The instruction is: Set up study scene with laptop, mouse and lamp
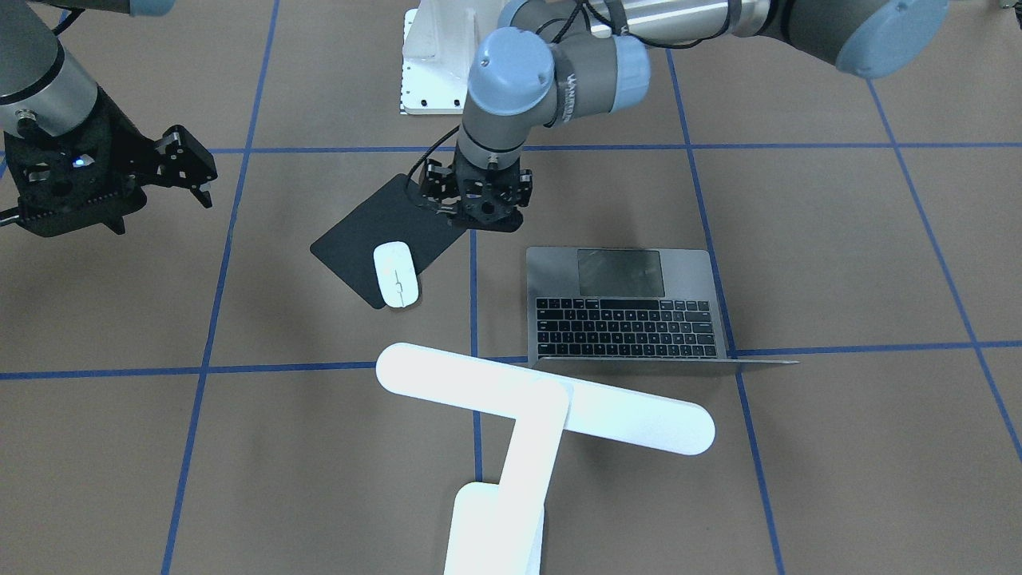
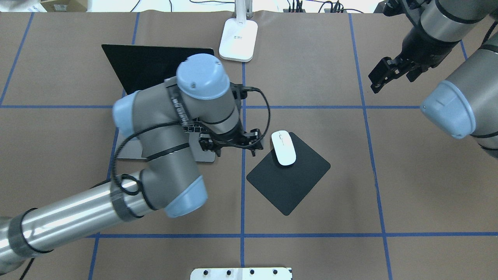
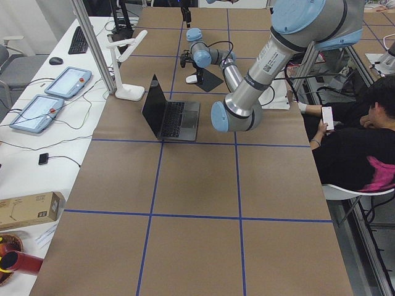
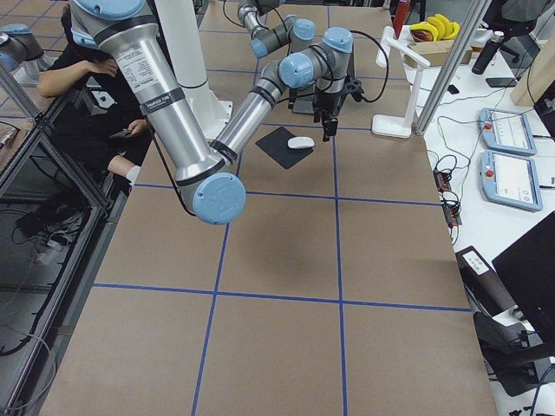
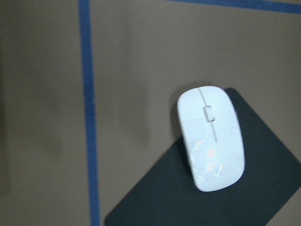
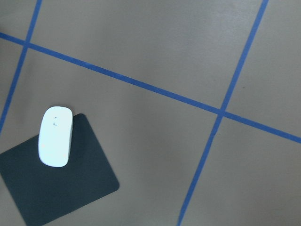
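Mouse [image 5: 210, 137] is lying over your pad's [image 5: 263, 188] far corner. Your left claw [image 2: 235, 149] and right claw [image 2: 391, 76] are hanging apart, empty.

Overhead, the left arm [image 2: 183, 116] hides much of the laptop [image 2: 148, 66]; the top edge crops the lamp [image 2: 238, 39].

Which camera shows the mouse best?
The left wrist-mounted view: the mouse is close and unobstructed, partly overhanging the black pad. Overhead, front-facing and right wrist views show it whole but smaller; side views, tiny.

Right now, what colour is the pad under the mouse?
The pad is black, clearest in the overhead view.
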`<state>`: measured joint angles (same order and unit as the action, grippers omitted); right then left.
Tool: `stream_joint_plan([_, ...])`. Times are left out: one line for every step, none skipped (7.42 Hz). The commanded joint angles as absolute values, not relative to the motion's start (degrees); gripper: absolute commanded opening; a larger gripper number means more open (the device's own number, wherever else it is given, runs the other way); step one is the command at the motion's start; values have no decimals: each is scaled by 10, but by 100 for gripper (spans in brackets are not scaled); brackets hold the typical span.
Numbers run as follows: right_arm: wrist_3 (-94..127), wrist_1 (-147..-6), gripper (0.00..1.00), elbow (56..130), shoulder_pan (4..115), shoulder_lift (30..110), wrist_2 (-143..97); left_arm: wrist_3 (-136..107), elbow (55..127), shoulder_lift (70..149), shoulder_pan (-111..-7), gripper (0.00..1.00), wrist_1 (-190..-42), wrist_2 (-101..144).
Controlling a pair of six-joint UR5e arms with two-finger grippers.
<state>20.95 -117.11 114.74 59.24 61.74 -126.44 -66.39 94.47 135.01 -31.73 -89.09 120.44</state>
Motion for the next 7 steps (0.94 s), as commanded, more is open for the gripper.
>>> stream_joint_plan([204,-1152,100,1118,626,616,-1245,-604,1070,1245,-351,100,-854,1204])
stream_joint_plan([207,-1127,100,1101,649,628,-1245,-569,1100,1206,-372,100,-854,1205])
stream_joint_plan([204,-1123,100,1081,671,641,-1250,-530,1121,1178,-400,100,-853,1207])
stream_joint_plan([204,-1124,100,1080,675,643,-1251,-520,1125,1155,-434,100,-855,1243])
stream_joint_plan([205,-1124,100,1079,675,645,-1252,-493,1125,1137,-480,100,-853,1294])
stream_joint_plan([205,-1124,100,1078,675,648,-1252,-429,1127,1083,-521,100,-861,1316])
stream_joint_plan([206,-1124,100,1078,675,654,-1255,-336,1128,1038,-564,100,-860,1317])
